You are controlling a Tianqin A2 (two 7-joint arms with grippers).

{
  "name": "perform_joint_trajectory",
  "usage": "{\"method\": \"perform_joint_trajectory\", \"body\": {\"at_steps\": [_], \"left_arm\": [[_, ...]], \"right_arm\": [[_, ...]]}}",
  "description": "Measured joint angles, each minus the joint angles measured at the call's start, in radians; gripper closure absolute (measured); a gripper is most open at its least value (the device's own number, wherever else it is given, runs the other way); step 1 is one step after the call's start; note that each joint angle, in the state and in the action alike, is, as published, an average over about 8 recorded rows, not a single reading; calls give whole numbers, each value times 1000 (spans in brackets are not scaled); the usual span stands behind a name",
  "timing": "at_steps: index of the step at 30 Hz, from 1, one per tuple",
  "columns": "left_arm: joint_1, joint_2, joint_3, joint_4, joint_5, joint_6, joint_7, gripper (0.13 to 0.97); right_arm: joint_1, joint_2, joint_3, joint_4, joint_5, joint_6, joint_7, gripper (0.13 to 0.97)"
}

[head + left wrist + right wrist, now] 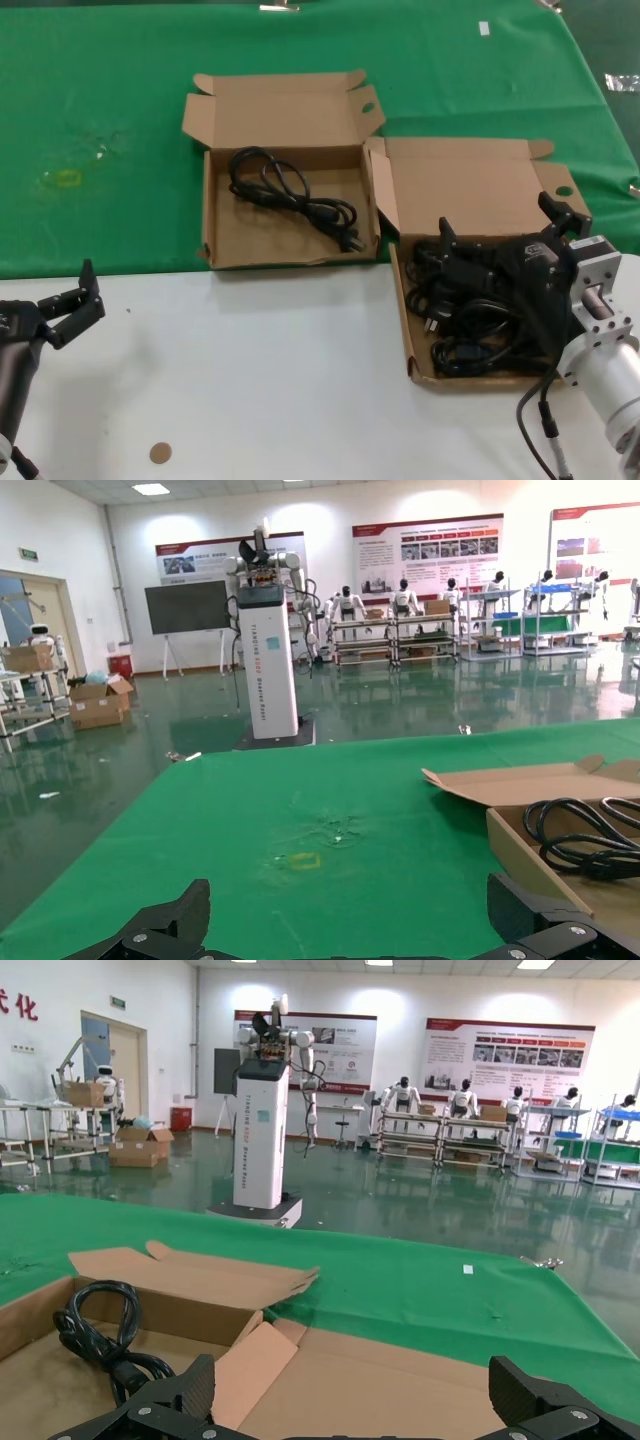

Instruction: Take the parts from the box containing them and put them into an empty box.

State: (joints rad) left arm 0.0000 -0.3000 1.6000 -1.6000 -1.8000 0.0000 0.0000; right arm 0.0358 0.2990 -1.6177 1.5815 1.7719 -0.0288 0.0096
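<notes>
Right gripper (497, 240) over the near-right box (401, 290), fingers spread wide, one tip (447, 232) at the back edge of the cord pile (470, 320), other tip (556, 207) up by the lid flap; nothing pinched, contact with cords not clear. Pile of black cords fills that box, tangled, plugs showing at the left side. Second box (215, 225) just beside it to the left and farther back, flap open, one coiled cord (285, 190) lying inside. Near-right box straddling the edge between white table (250, 380) and green cloth (110, 130). Left gripper (70, 300) parked low at near-left over the white table, fingers spread, holding nothing, well apart from both boxes.
</notes>
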Motion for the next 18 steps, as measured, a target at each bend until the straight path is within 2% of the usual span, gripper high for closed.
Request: {"method": "perform_joint_trajectory", "body": {"at_steps": [18], "left_arm": [[0,0,0,0,0,0,0,132]], "right_arm": [[0,0,0,0,0,0,0,129]]}}
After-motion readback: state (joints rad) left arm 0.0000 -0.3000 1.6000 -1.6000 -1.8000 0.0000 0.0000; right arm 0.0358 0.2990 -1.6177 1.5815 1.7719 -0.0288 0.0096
